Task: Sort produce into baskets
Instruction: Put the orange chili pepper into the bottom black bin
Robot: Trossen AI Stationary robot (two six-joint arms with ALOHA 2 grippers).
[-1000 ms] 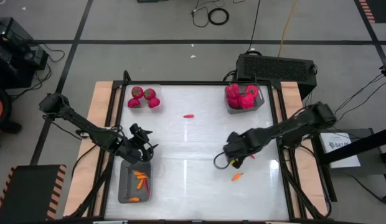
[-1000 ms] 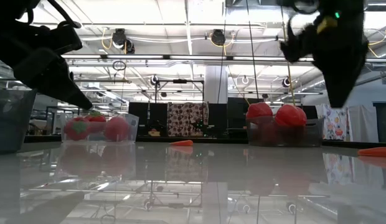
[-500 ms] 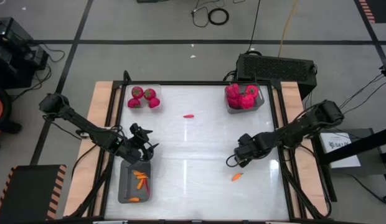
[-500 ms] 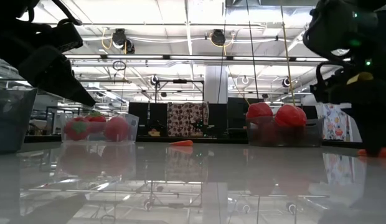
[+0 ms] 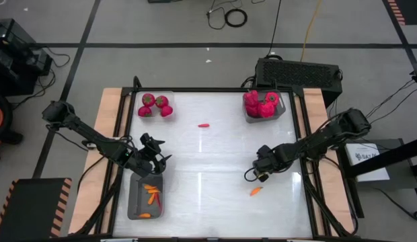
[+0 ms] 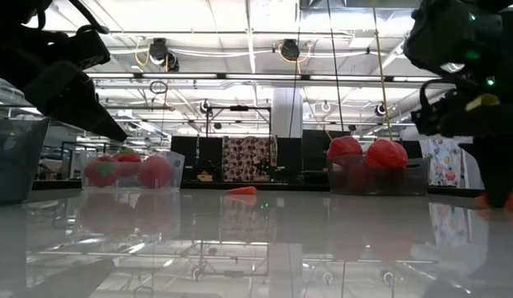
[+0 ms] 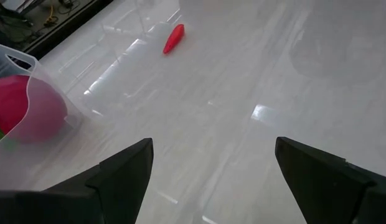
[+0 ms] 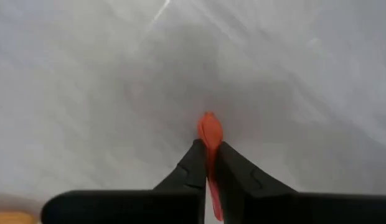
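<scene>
My right gripper (image 5: 257, 175) is low over the table's right half, shut on a small red-orange chilli (image 8: 210, 132). A loose orange chilli (image 5: 255, 191) lies on the table just near of it. A red chilli (image 5: 204, 125) lies at the far middle; it also shows in the left wrist view (image 7: 173, 38). My left gripper (image 5: 155, 156) is open and empty (image 7: 211, 186), above the far end of the grey basket (image 5: 133, 202) that holds orange chillies. A clear basket (image 5: 169, 97) at the far left holds round red fruits. A grey basket (image 5: 282, 114) at the far right holds red peppers. My right gripper pinches the chilli between its two fingers (image 8: 194, 163). The chilli lies along the fingers and its rounded end (image 8: 209, 121) sticks out past their tips. The fingers point almost straight down at the table. I cannot tell whether the chilli is clear of the table top.
The white table top (image 5: 208, 168) lies mostly bare between the two arms. A raised dark frame (image 5: 302, 175) runs around it. A black box (image 5: 299, 72) stands behind the far right corner.
My right gripper has gone toward the table's right edge and down to the table top, and is still moving. A small red piece that lay beside it a second ago no longer shows on the table in the high view.
</scene>
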